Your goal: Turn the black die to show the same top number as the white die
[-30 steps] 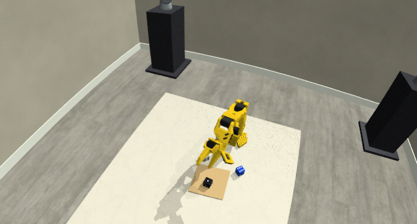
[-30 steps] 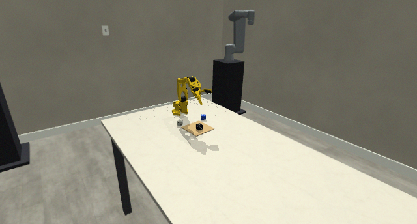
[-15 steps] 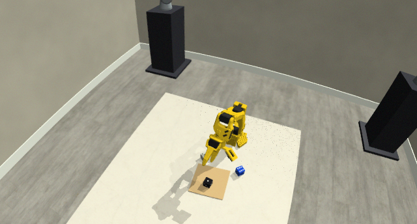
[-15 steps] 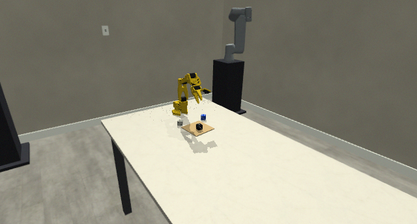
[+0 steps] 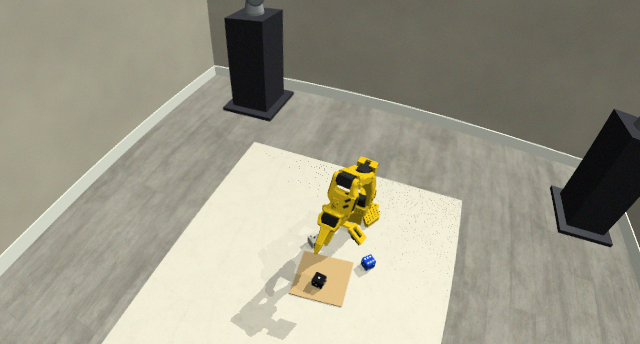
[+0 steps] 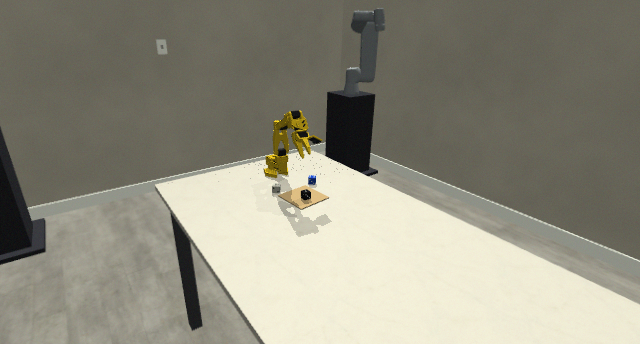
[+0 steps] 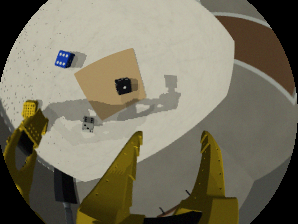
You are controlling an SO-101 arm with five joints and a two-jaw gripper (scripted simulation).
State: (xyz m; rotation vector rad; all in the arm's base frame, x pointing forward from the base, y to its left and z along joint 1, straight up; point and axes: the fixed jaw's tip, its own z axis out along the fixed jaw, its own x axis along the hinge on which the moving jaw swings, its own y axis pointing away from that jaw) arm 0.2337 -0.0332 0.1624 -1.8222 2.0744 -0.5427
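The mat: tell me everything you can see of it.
The mat is a thin, plain tan square with straight edges and a smooth-looking surface; its material is unclear. It lies flat on the pale table. The black die rests on it, and the arm's shadow crosses part of it.

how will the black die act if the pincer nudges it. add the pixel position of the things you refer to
The black die (image 5: pixel 319 280) (image 6: pixel 306 195) (image 7: pixel 123 86) will probably slide before it tips, being a squat cube resting on one face. It looks rigid, so a squeeze likely won't deform it. Its flat sides make free rolling unlikely.
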